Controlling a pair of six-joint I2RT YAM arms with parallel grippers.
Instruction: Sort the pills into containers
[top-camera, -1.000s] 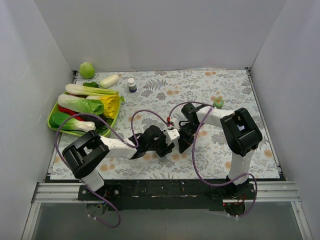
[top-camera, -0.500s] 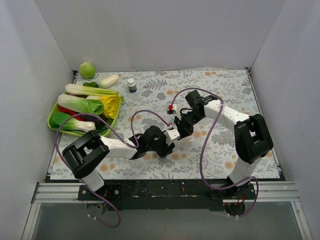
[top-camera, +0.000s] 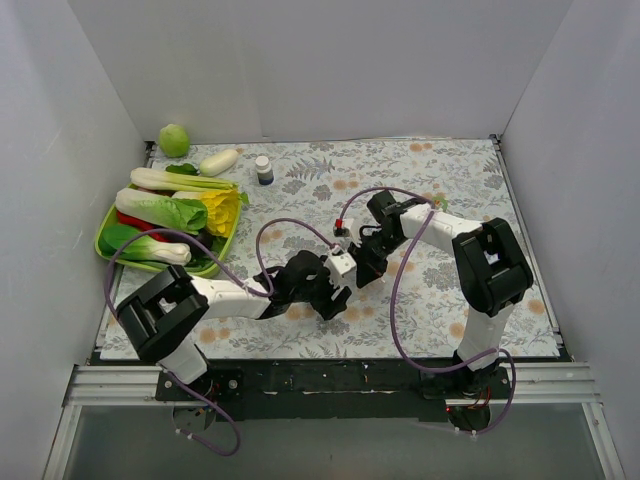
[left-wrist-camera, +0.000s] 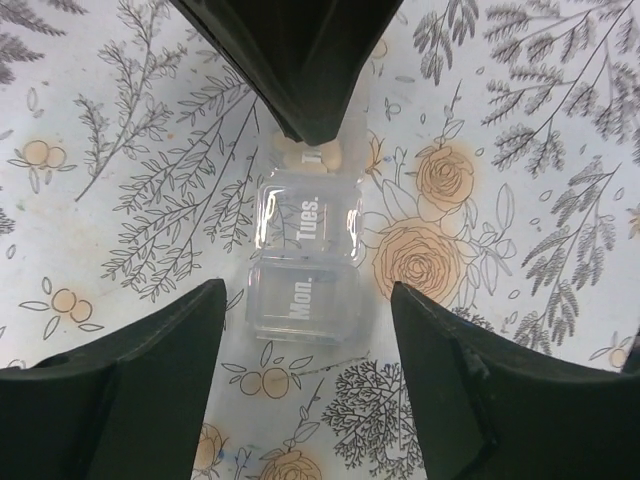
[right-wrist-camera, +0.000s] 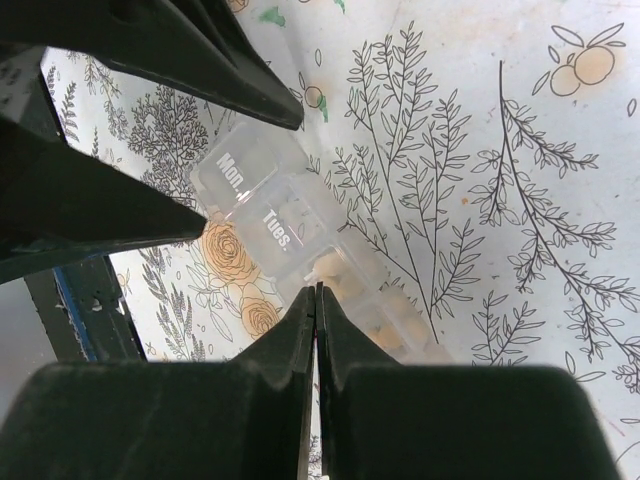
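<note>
The containers, a clear strip of small lidded compartments (left-wrist-camera: 305, 255), lie on the flowered mat, with "Mon." and "Tues." lids closed. Beige pills (right-wrist-camera: 330, 268) show in the compartments past "Tues.". My left gripper (left-wrist-camera: 305, 300) is open, its fingers (left-wrist-camera: 140, 370) on either side of the "Mon." end without touching it. My right gripper (right-wrist-camera: 318, 288) is shut, its tips resting at the third compartment, just past "Tues.". In the top view both grippers meet at the strip (top-camera: 345, 268) in the middle of the mat: left gripper (top-camera: 335, 292), right gripper (top-camera: 360, 268).
A green tray (top-camera: 105, 245) of vegetables sits at the left. A dark blue white-capped bottle (top-camera: 264, 170), a green round fruit (top-camera: 174, 139) and a white vegetable (top-camera: 219, 162) stand at the back left. A small green object (top-camera: 437, 205) lies behind the right arm.
The right arm's elbow swung out to the right and came back left; its gripper lifted off a little and returned to the strip. The left gripper stayed put.
</note>
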